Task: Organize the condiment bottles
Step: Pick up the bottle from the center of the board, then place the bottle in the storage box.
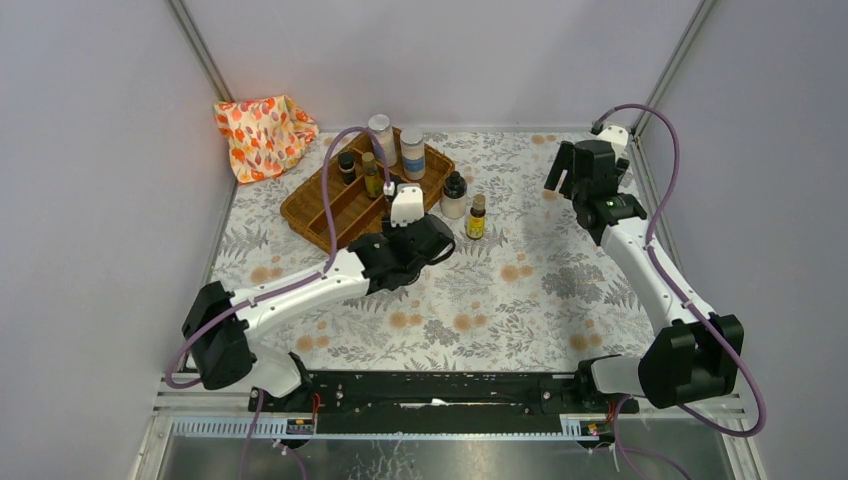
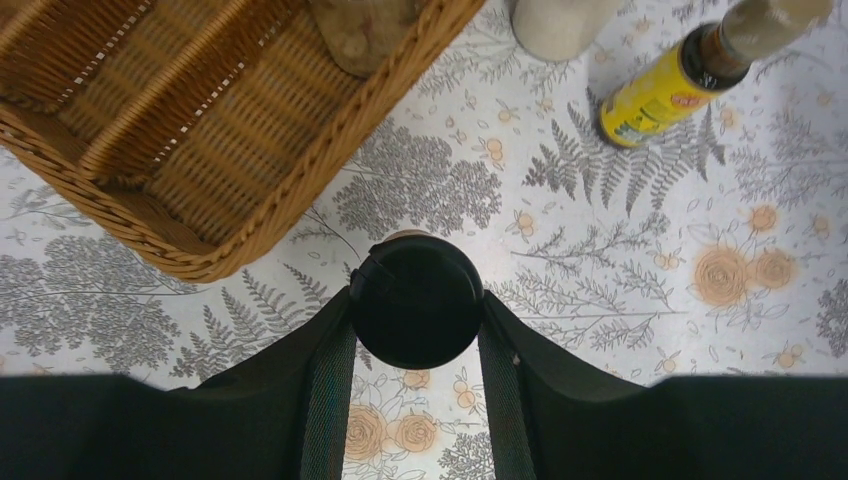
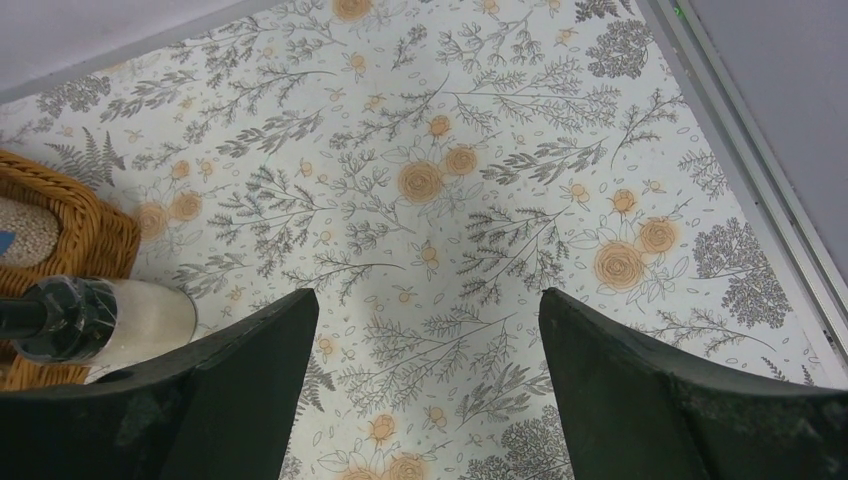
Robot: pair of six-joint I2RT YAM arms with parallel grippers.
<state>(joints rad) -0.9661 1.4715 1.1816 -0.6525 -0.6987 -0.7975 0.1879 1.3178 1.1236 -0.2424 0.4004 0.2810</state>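
My left gripper (image 1: 400, 232) is shut on a black-capped spice jar (image 2: 417, 300), just off the near right edge of the wicker tray (image 1: 318, 215). In the tray stand two tall silver-lidded jars (image 1: 381, 135) (image 1: 412, 150), a small dark jar (image 1: 347, 165) and a yellow bottle (image 1: 372, 176). On the table right of the tray stand a black-capped white-filled jar (image 1: 454, 195) and a slim yellow bottle (image 1: 476, 217), which also shows in the left wrist view (image 2: 660, 95). My right gripper (image 1: 570, 168) is open and empty at the far right, apart from the bottles; in its own view (image 3: 428, 310) only table shows between the fingers.
An orange-patterned cloth (image 1: 262, 135) lies in the far left corner. Grey walls and a metal frame close in the floral tablecloth (image 1: 540, 290). The tray's corner (image 3: 90, 225) and the black-capped jar (image 3: 120, 322) show at the left of the right wrist view.
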